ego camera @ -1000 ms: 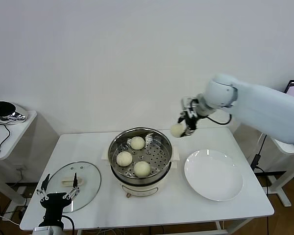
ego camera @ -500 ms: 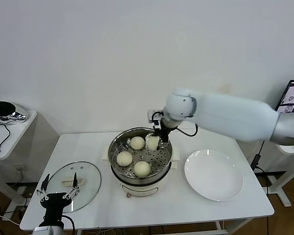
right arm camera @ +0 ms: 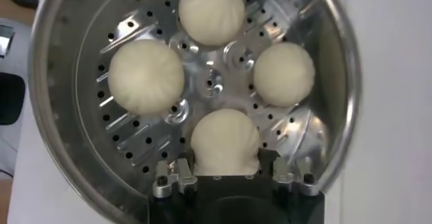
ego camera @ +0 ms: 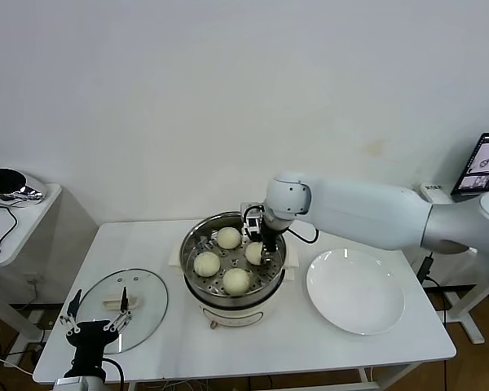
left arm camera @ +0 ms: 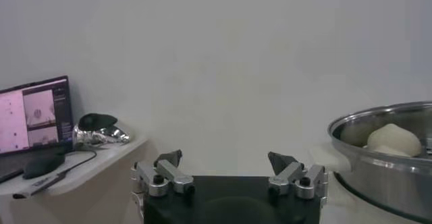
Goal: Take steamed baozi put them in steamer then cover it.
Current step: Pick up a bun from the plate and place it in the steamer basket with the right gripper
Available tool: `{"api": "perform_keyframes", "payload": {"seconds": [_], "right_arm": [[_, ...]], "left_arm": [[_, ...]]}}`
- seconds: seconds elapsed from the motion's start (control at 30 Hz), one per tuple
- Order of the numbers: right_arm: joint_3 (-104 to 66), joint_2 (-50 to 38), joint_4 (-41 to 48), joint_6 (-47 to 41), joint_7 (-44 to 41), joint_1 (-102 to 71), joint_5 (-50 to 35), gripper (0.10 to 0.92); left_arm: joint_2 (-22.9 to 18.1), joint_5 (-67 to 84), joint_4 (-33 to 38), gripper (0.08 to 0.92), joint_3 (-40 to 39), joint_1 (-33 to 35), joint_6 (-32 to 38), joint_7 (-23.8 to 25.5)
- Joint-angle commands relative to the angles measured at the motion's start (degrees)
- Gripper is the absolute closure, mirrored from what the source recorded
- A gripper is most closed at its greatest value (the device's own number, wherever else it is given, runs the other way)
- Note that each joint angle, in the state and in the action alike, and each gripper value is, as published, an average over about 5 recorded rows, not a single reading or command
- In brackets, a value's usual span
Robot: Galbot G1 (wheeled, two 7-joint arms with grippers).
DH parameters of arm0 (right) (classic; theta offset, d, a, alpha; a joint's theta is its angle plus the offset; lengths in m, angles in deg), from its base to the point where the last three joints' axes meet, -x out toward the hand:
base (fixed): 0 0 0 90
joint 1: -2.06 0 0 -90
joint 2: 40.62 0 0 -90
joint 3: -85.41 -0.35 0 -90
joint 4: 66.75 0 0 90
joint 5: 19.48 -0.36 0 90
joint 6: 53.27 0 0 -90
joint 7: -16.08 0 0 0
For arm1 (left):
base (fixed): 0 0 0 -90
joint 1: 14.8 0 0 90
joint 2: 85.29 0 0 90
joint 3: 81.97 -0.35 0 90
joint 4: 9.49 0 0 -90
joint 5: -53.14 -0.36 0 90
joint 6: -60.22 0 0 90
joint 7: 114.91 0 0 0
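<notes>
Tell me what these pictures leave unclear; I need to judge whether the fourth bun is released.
- Right gripper: in the right wrist view its fingertips sit beside the nearest bun; contact or gap cannot be told.
- Head view: the gripper blocks that bun's far side.
- Left wrist view: the steamer is cut by the edge; one bun shows.
- Lid: the left gripper overlaps its near rim in the head view.

Four steamed baozi (ego camera: 229, 238) (ego camera: 207, 264) (ego camera: 236, 280) (ego camera: 255, 252) lie in one steamer (ego camera: 197, 238) at the centre of the frame. One cover (ego camera: 147, 303) lies at lower left, and one white plate (ego camera: 355, 292) at lower right. Two tools show: the right tool (ego camera: 266, 244) in the middle and the left tool (ego camera: 95, 325) at the bottom left corner. All stand on one white surface (ego camera: 301, 342).
</notes>
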Motion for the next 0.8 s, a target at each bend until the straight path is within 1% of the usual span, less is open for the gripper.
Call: {"api": "perform_keyframes", "payload": {"seconds": [0.03,0.1,0.17,0.27,0.33,0.4,0.47,0.57,0.63,0.67,0.73,0.8], "right_arm": [[-0.45,0.44,0.64,-0.76,1.07,-1.31,0.68,0.410],[-1.04,-0.42,-0.13,-0.73,1.02,-0.72,0.66,0.368],[-2.32,-1.86,-1.52,-0.62,0.94,0.12,0.41,0.308],[-5.61,-5.18,-4.54,-0.43,0.95,1.26,-0.39,0.238],[-8.19,-8.31,-7.16,0.15,1.47,1.47,-1.03,0.216],[-10.58,-11.80,-10.42,1.43,4.06,0.81,-2.38,0.207],[-12.91,-15.31,-13.99,2.94,9.10,-1.05,-4.78,0.204],[-19.36,-22.00,-20.20,8.11,24.34,-9.03,-11.16,0.203],[-27.23,-26.59,-23.81,14.32,35.56,-19.76,-13.51,0.202],[-31.06,-28.15,-24.90,16.97,39.02,-24.78,-13.61,0.202],[-39.46,-30.00,-25.98,24.08,45.13,-36.62,-10.94,0.203],[-47.80,-29.76,-25.42,30.94,48.44,-47.79,-6.22,0.203]], "left_arm": [[-0.03,-0.04,-0.03,0.177,0.00,0.02,0.00,0.00],[-0.02,-0.02,0.00,0.177,0.07,0.05,0.00,0.00],[0.03,0.01,-0.02,0.177,0.17,0.09,0.00,0.00],[0.10,0.06,-0.07,0.177,0.30,0.07,-0.01,0.01],[0.13,0.09,-0.04,0.177,0.33,0.03,-0.02,0.02],[0.14,0.10,0.04,0.177,0.34,0.01,-0.02,0.03],[0.16,0.14,0.08,0.177,0.42,0.04,-0.01,0.03],[0.19,0.27,-0.09,0.177,0.72,0.12,0.11,0.04],[0.18,0.30,-0.42,0.177,0.95,0.16,0.29,0.05],[0.17,0.29,-0.62,0.177,1.02,0.18,0.39,0.05],[0.14,0.10,-1.13,0.177,1.10,0.24,0.53,-0.01],[0.10,-0.09,-1.61,0.177,1.11,0.33,0.59,-0.12]]}}
